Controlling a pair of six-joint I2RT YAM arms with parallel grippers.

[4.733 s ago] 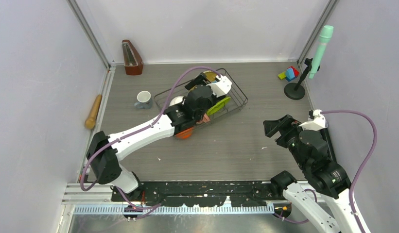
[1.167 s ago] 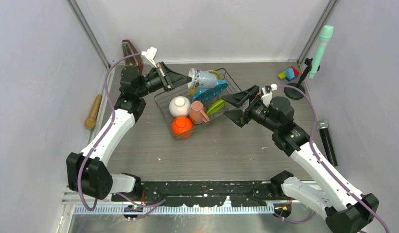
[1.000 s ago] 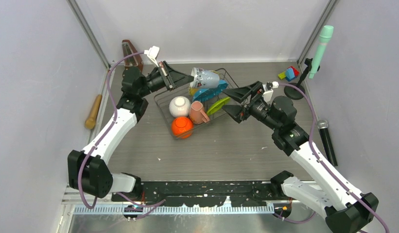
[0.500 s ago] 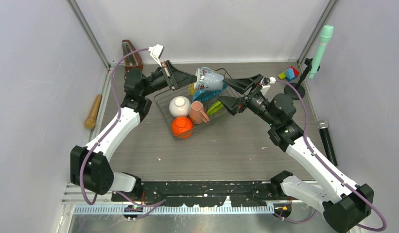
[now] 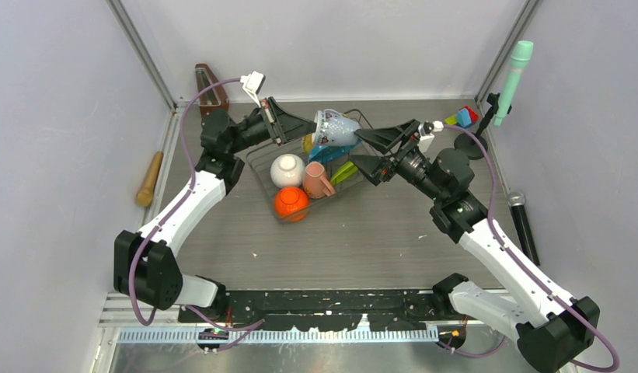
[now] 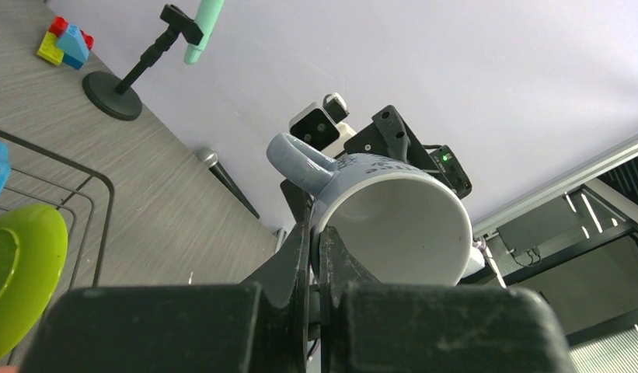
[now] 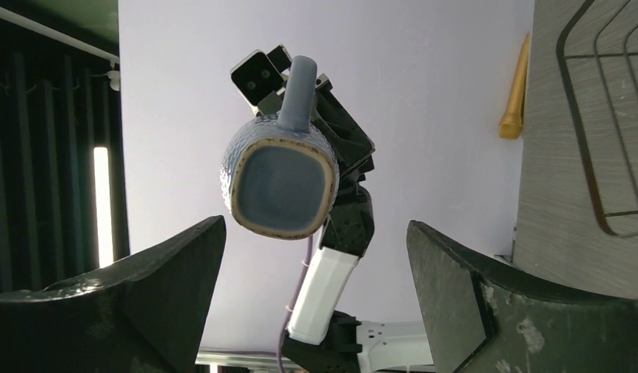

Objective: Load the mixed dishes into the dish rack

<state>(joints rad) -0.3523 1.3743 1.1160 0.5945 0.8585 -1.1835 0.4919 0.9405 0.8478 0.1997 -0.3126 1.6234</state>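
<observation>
My left gripper [image 5: 313, 126] is shut on the rim of the small grey-blue mug [image 5: 336, 127], which hangs tilted in the air over the far end of the dish rack [image 5: 259, 172]. In the left wrist view one finger is inside the mug [image 6: 387, 217] and one outside. My right gripper [image 5: 362, 146] stands open just right of the mug, apart from it; its wrist view shows the mug's base [image 7: 284, 183] beyond the gap. In the rack sit a white bowl [image 5: 287, 169], orange bowl [image 5: 291, 202], salmon-pink mug [image 5: 318, 180], lime green plate [image 5: 345, 171], teal-blue plate [image 5: 327, 151] and yellow woven plate [image 5: 307, 144].
A wooden metronome [image 5: 210, 89] stands at the back left and a wooden pestle [image 5: 149, 179] lies by the left wall. Toy blocks [image 5: 463, 118] and a green microphone on a stand [image 5: 511, 74] are at the back right. A black microphone [image 5: 521, 225] lies by the right wall.
The left gripper took the mug from the table left of the rack and raised it over the rack. The right arm swung in from the right, and its open gripper closed in on the mug.
</observation>
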